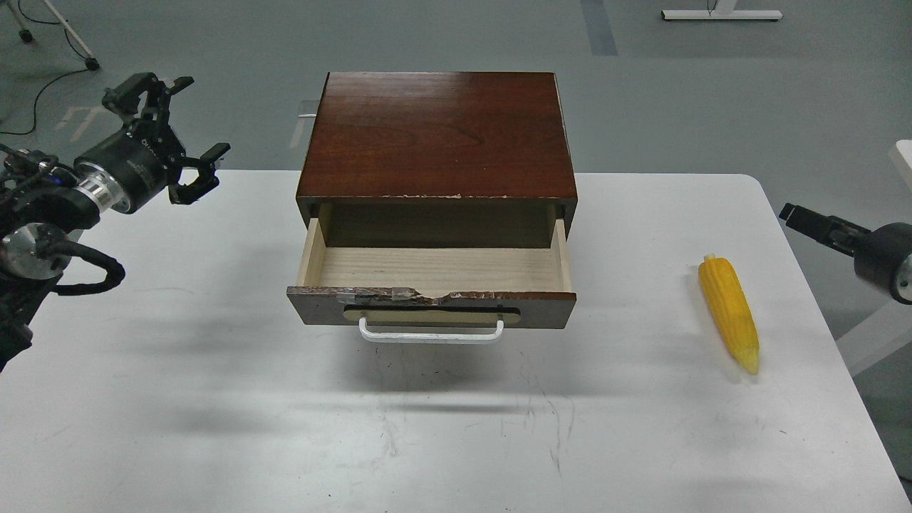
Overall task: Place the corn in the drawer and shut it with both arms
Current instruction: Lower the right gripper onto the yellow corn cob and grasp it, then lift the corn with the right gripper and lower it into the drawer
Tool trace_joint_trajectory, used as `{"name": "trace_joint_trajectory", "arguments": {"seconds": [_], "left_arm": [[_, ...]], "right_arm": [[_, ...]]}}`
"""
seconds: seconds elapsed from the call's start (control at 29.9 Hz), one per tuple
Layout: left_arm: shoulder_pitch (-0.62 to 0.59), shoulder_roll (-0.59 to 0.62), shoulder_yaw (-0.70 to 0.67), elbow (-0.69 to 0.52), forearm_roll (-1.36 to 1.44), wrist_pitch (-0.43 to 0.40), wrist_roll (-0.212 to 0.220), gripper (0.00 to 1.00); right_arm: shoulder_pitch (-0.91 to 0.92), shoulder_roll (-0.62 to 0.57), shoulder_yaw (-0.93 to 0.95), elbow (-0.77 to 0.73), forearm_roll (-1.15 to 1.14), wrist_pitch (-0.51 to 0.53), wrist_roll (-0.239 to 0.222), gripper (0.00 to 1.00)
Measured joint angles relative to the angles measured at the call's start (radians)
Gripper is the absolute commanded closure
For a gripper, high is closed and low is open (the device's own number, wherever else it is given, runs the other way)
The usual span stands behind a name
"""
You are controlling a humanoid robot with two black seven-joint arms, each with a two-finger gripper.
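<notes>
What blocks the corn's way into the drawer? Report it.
Nothing visible. The corn lies on bare table right of the open drawer, whose inside looks empty. The right gripper is apart from the corn, nothing between.

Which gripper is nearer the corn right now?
Right. The right gripper sits just up and right of the corn; the left gripper is across the table, beyond the open drawer.
</notes>
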Motion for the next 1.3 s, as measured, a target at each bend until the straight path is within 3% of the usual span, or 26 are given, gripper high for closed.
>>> {"name": "trace_joint_trajectory", "arguments": {"seconds": [0.43, 0.47, 0.5, 0.57, 0.6, 0.67, 0.77, 0.87, 1.17, 1.3], "left_arm": [[0.003, 0.034, 0.0, 0.002, 0.0, -0.004, 0.0, 0.02], [0.003, 0.035, 0.0, 0.002, 0.0, -0.004, 0.0, 0.02], [0.003, 0.036, 0.001, 0.003, 0.0, -0.005, 0.0, 0.02], [0.006, 0.037, 0.002, 0.005, 0.0, -0.006, -0.001, 0.02], [0.008, 0.037, 0.002, 0.005, 0.0, -0.006, -0.001, 0.02], [0.01, 0.037, 0.002, 0.007, 0.0, -0.007, -0.002, 0.02], [0.013, 0.037, 0.002, 0.009, 0.0, -0.007, -0.002, 0.02], [0.013, 0.037, 0.003, 0.013, 0.0, -0.008, -0.002, 0.02], [0.025, 0.035, 0.003, 0.017, 0.001, -0.008, -0.002, 0.02], [0.026, 0.033, 0.003, 0.017, 0.001, -0.007, 0.0, 0.02]], "right_arm": [[-0.073, 0.16, -0.087, -0.05, -0.002, -0.029, 0.0, 0.02], [-0.073, 0.17, -0.1, -0.063, -0.002, -0.029, 0.0, 0.08], [-0.073, 0.178, -0.108, -0.071, -0.002, -0.029, 0.0, 0.23], [-0.074, 0.207, -0.122, -0.081, -0.002, -0.033, -0.004, 0.4], [-0.076, 0.225, -0.13, -0.085, -0.002, -0.037, -0.013, 0.65], [-0.073, 0.247, -0.146, -0.088, -0.002, -0.041, -0.043, 1.0], [-0.065, 0.262, -0.165, -0.079, 0.002, -0.041, -0.098, 1.0], [-0.06, 0.264, -0.167, -0.076, 0.007, -0.041, -0.124, 1.0], [-0.002, 0.229, -0.147, -0.087, 0.019, -0.043, -0.154, 1.0], [0.13, 0.179, -0.149, -0.088, 0.007, -0.037, -0.154, 1.0]]}}
